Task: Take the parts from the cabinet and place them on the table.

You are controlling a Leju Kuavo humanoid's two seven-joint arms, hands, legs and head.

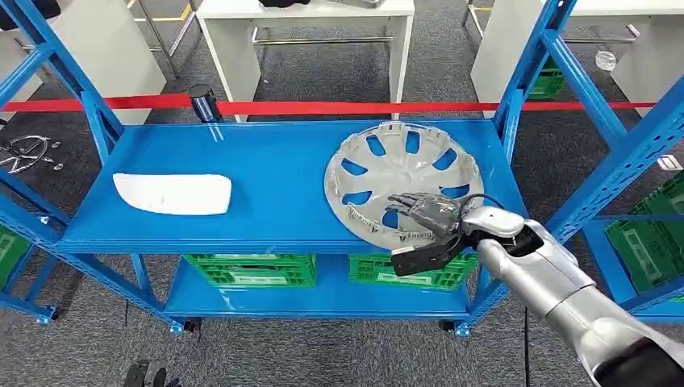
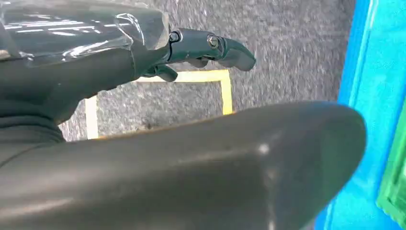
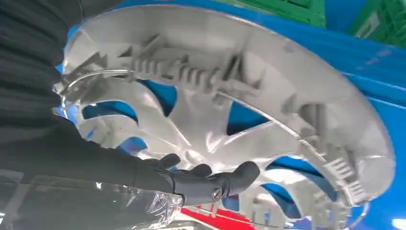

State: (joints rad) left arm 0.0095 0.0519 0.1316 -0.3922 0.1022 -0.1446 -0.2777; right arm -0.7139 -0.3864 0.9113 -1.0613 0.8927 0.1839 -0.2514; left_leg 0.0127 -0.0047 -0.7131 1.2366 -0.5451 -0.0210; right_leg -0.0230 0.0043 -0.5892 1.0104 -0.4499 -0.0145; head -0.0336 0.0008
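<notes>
Resting on glossy blue shelf (image 1: 266,173), ribbed grey spoked hubcap (image 1: 387,165), right robot hand (image 1: 423,214) touching

The cabinet (image 1: 266,173) is bright blue. On it lie a pale grey wheel cover (image 1: 403,181), blue showing through its cut-outs, and a white panel (image 1: 173,193). Green crates (image 1: 250,270) sit below. A red tape (image 1: 323,106) crosses behind, over speckled dark grey carpet (image 1: 306,351). The right hand (image 1: 427,214) is dark grey on a silver arm.

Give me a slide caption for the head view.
Right hand rests on the grey hubcap on the blue shelf; a white part lies apart.
</notes>
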